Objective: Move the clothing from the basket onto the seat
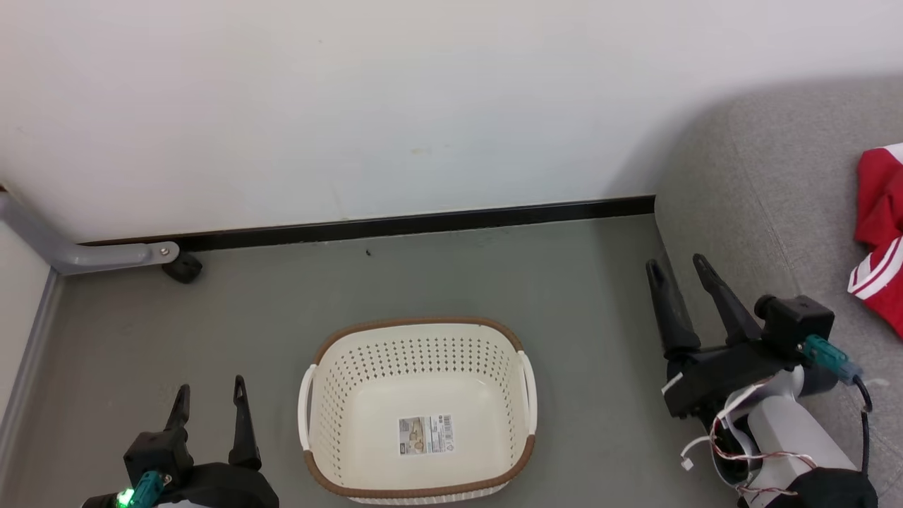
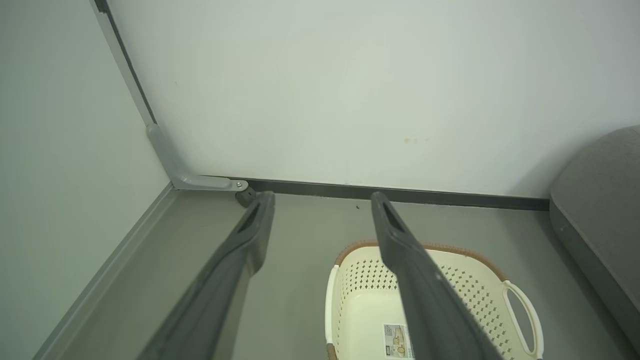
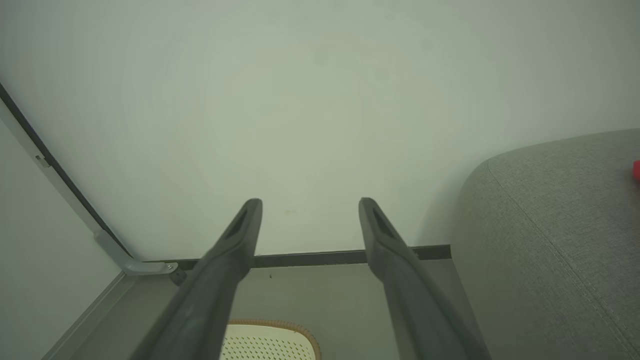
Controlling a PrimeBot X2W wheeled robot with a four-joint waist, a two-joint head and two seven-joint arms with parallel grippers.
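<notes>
Left jaws sit low at the near edge, spread wide and holding nothing. The basket [image 1: 416,322] stands on the floor [image 1: 564,296] just to their right, between them and the right jaws, its bottom showing with just a label sticker [image 1: 425,434] on it. Right jaws are parted wide too, nothing between them, tips over the line where floor meets the seat [image 1: 748,197]. And there's the clothing [image 1: 882,233], red with white stripes, lying crumpled on the seat off to the right of the right jaws, well apart from the basket. The picture's edge cuts it, so whether both pieces are in that heap I cannot tell. By the look of it the move is done or nearly so. Should it need another tug: that's light, limp fabric that will sag and trail, nothing breakable. Pinch a raised fold or the striped hem, deep enough that thin cloth won't slide out.
</notes>
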